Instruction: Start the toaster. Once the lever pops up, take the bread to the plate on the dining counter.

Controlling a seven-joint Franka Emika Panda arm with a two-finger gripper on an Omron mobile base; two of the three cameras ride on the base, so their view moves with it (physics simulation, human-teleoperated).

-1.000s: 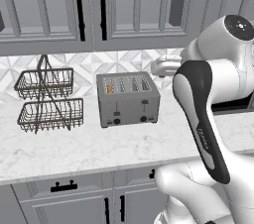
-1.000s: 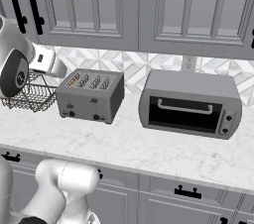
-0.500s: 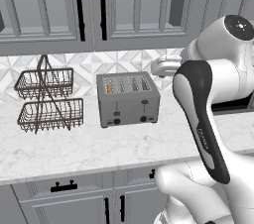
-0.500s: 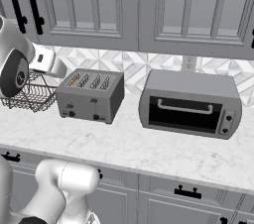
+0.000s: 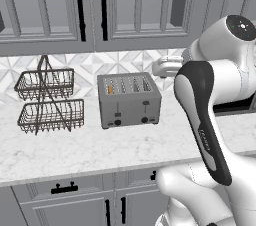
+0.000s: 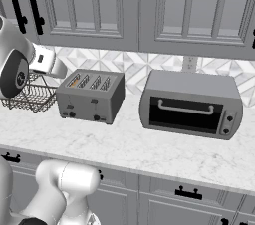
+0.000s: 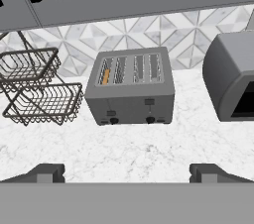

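Wire basket rack (image 5: 46, 101): two tiers of thin dark wire, open mesh, standing at the left end of the worktop, near the toaster but apart from it.

Toaster (image 5: 128, 99): boxy, brushed grey metal, four slots on top, two dark levers and two round black knobs on its front face. It stands on the worktop between the rack and the toaster oven, back toward the tiled wall.

Bread (image 7: 105, 76): a golden-tan sliver showing in the leftmost slot of the toaster (most of the slice is sunk below the slot, so its shape cannot be judged).

Toaster oven (image 6: 191, 104): wide grey box with rounded top edges, dark glass door with a pale bar handle, knobs at its right end; it sits to the right of the toaster, not touching it.

Gripper (image 7: 127, 172): two dark tips set wide apart, nothing between them, above the near part of the worktop and well short of the toaster.

Worktop (image 6: 149, 147): white marble-look slab with faint grey veins, over grey cabinets with black handles.

Wall: pale geometric tile below grey panelled upper cabinets (image 5: 120, 5) with long black pulls.
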